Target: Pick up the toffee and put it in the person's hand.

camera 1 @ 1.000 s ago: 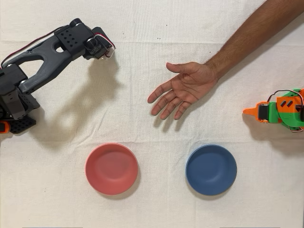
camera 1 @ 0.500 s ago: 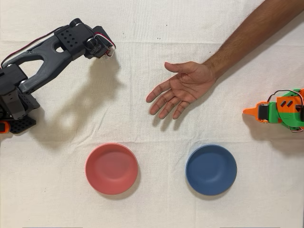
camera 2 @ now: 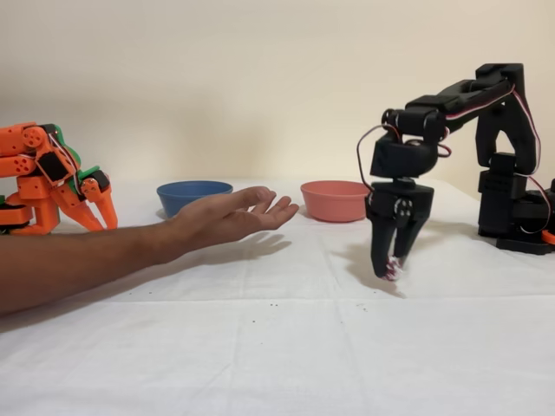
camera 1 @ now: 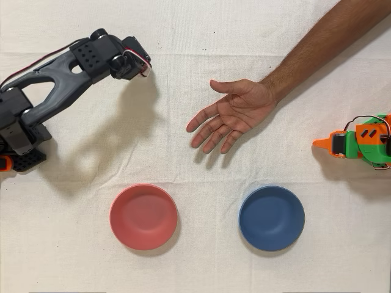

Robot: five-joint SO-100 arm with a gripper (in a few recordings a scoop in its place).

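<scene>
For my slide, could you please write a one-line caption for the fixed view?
Black arm's gripper holds the toffee just above the cloth, apart from the person's open hand.

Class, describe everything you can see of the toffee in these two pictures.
The toffee shows only in the fixed view: a tiny magenta-red bit with pale, clear wrapper ends, pinched at the tips of the black gripper, which points straight down. It hangs just above the white cloth, well short of the person's hand. Overhead, the arm hides it.
</scene>
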